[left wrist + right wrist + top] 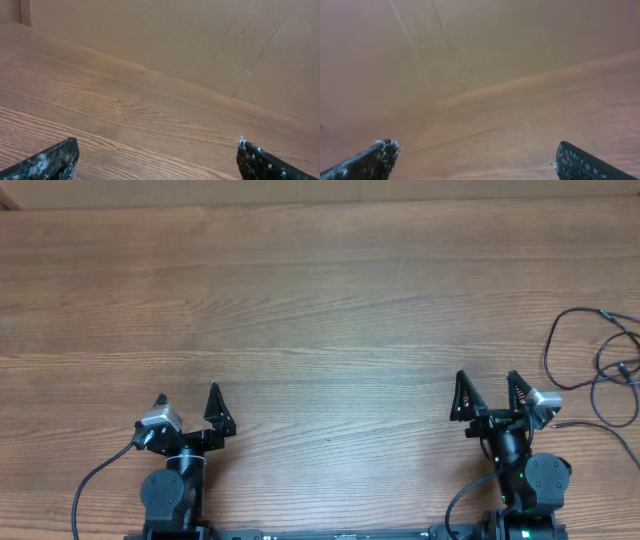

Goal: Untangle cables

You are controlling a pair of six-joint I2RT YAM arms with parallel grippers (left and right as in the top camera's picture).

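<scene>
Cables (598, 368) lie in loose loops at the table's (320, 310) right edge. The left pincer (187, 393) and right pincer (487, 377) sit by the near edge, both spread wide, holding nothing.

Wood-grain table (320, 310) under me, smooth and matt with a faint sheen. My left gripper (157, 142) and right gripper (475, 146) show black fingers, rough, flecked white. The cables (547, 350) look slick, black plastic. The backboard (200, 45) looks matt, cardboard-like.
</scene>
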